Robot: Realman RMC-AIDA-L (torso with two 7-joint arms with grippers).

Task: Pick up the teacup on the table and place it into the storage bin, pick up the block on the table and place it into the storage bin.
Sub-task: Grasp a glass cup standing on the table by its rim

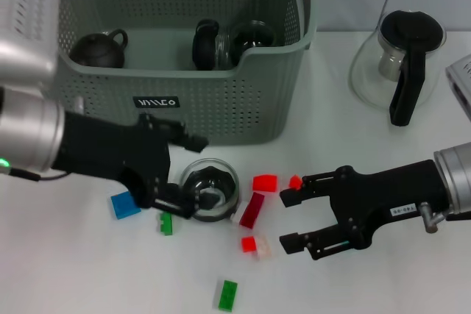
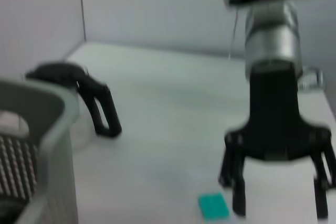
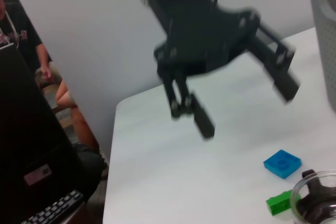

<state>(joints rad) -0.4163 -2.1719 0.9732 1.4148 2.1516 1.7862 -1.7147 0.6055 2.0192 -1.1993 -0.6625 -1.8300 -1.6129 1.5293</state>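
A glass teacup (image 1: 212, 189) with a dark inside stands on the white table in front of the storage bin (image 1: 221, 112), a grey perforated basket with orange clips. My left gripper (image 1: 193, 176) is open at the cup's left side, one finger above it and the lower finger over its rim. My right gripper (image 1: 291, 220) is open and empty, low over the table to the right of several red blocks (image 1: 265, 182). The right wrist view shows the left gripper (image 3: 247, 107), the cup (image 3: 317, 203), a blue block (image 3: 282, 163) and a green block (image 3: 278, 203). The left wrist view shows the right gripper (image 2: 281, 208).
A dark red block (image 1: 252, 209), a blue block (image 1: 125, 204) and green blocks (image 1: 227, 294) lie around the cup. The bin holds a black teapot (image 1: 99, 49) and glass cups. A glass carafe (image 1: 401, 64) with a black handle stands at the back right.
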